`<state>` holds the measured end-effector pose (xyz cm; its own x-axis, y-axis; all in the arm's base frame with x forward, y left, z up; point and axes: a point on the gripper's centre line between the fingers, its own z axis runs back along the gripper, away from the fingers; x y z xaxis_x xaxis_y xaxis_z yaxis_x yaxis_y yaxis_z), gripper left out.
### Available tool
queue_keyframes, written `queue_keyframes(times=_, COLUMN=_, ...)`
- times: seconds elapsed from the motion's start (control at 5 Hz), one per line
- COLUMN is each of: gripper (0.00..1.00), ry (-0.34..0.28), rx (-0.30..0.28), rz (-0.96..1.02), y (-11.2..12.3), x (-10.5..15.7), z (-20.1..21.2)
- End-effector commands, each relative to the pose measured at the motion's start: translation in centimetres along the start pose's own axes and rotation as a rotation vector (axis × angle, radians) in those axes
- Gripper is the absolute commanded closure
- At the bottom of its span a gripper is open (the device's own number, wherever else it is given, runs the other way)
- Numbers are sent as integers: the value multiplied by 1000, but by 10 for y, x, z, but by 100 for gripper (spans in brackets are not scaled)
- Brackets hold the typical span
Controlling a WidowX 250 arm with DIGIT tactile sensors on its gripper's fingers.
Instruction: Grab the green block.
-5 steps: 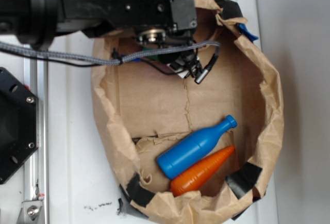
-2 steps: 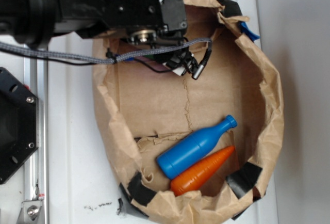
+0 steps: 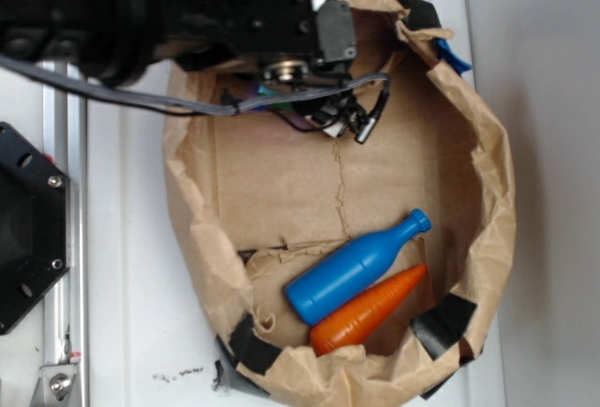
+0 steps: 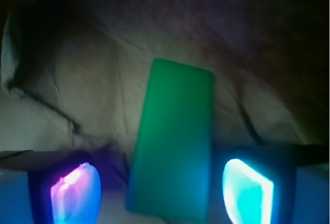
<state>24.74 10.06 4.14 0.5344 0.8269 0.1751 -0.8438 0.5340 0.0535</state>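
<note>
The green block [image 4: 175, 141] lies flat on the brown paper bag floor and fills the middle of the wrist view. My gripper [image 4: 162, 193] is open and straddles it. The left pad [image 4: 75, 193] and the right pad [image 4: 247, 190] stand on either side of the block's near end, with gaps to both. In the exterior view my gripper [image 3: 295, 97] is low in the bag's upper left part, mostly hidden under the black wrist. The block is nearly all hidden there.
A crumpled brown paper bag [image 3: 487, 173] walls in the work area. A blue bottle [image 3: 352, 269] and an orange carrot toy [image 3: 367, 311] lie side by side at the bag's near end. A black mount [image 3: 23, 229] stands on the left.
The arm and its cable have shifted slightly over the bag's upper left part. The bottle and the carrot have not moved.
</note>
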Motion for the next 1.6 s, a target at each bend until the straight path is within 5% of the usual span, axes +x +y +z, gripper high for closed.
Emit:
queue_keyframes(times=0.0, gripper=0, ry=-32, rx=-4, rz=-12, y=7, x=21, z=-5)
queue_keyframes(times=0.2, gripper=100, ry=-59, rx=-3, rz=-7, y=7, x=20, z=-4)
queue_keyframes(times=0.8, gripper=100, ry=-78, rx=-18, rz=-42, y=4, x=19, z=8)
queue_keyframes(times=1.0, gripper=100, ry=-87, rx=-82, rz=-199, y=-5, x=16, z=34)
queue_keyframes(times=1.2, gripper=100, ry=-31, rx=-169, rz=-398, y=-17, x=8, z=67)
queue_keyframes(times=1.4, gripper=100, ry=0, rx=-172, rz=-497, y=-22, x=-6, z=99)
